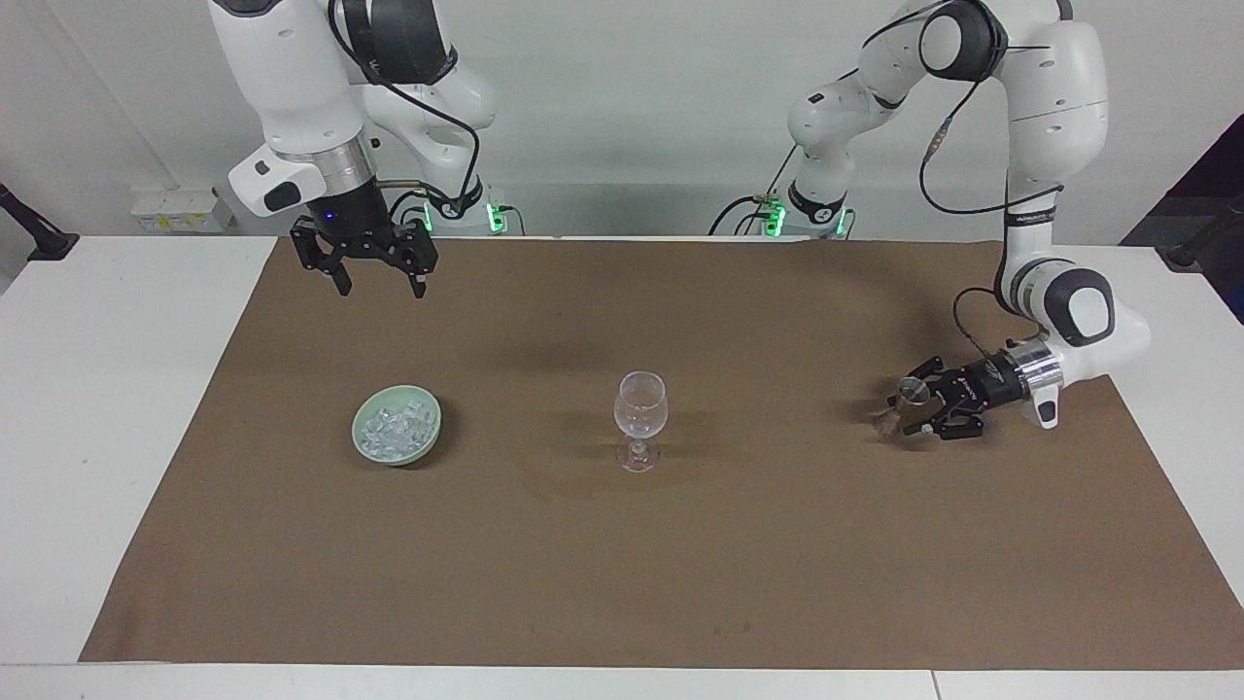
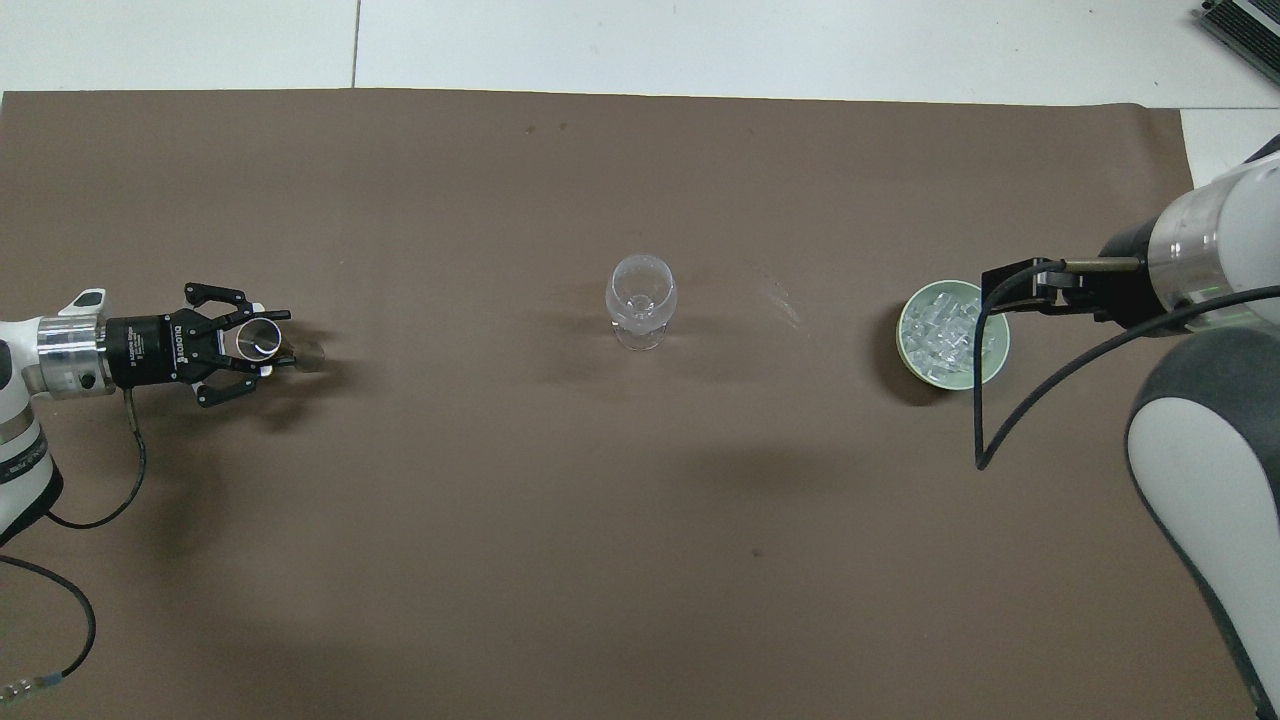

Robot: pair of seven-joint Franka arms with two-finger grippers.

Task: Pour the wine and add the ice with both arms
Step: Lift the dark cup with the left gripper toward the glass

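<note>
Left gripper (image 1: 912, 406) low at the right of the facing view, its fingers on either side of a small clear cup (image 1: 911, 392); right gripper (image 1: 377, 275) spread wide at the upper left.

The left gripper lies sideways just above the brown mat (image 1: 622, 583), and the little cup's round rim sits between its fingers; whether they press on it cannot be told. In the overhead view the same gripper (image 2: 262, 343) is at the left edge of the frame with the cup (image 2: 258, 339) in it. The right arm waits, its gripper hanging over the mat with nothing in it. The ice (image 1: 396, 429) fills a pale green bowl (image 1: 396, 449) at left of centre, toward the right arm's end. An upright wine glass (image 1: 639, 418) stands mid-frame between bowl and cup, well apart from both.
</note>
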